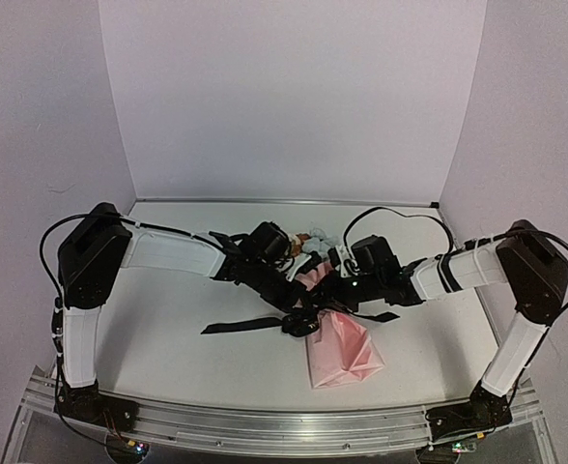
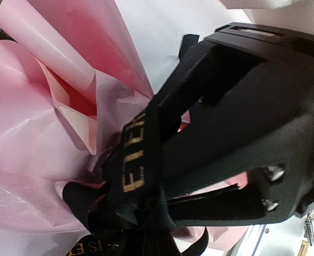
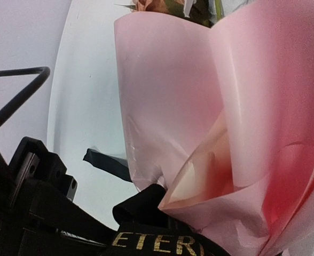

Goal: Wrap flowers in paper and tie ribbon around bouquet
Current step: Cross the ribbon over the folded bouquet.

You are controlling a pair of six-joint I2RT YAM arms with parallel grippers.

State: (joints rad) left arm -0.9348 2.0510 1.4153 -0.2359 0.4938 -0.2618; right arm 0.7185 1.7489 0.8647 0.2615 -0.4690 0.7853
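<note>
Bouquet (image 1: 340, 353) lies flat at the middle of the table (image 1: 168, 338). Its wide open end faces the near edge and its narrow end faces the far side. The flowers (image 1: 310, 242) stick out at the narrow end, between the two wrists; the right wrist view shows an orange-brown bloom and green stems there. The paper (image 3: 167, 96) is pale pink and slightly glossy, and it wraps the stems in overlapping folded layers.

The ribbon (image 1: 241, 326) is black with gold lettering. It crosses the waist of the bouquet and gathers there into a dark bunch. One tail lies flat on the table to the left, and a shorter tail points right.

The left gripper (image 1: 296, 307) meets the waist from the left. Its jaws are fully together on a lettered stretch of ribbon, which rises taut from the bunch.

The right gripper (image 1: 325, 302) meets the waist from the right, just beside the left gripper. In its wrist view the ribbon runs across the bottom edge, against the paper. The jaw gap is hidden, so whether it is wide, narrow or holding anything cannot be told.
</note>
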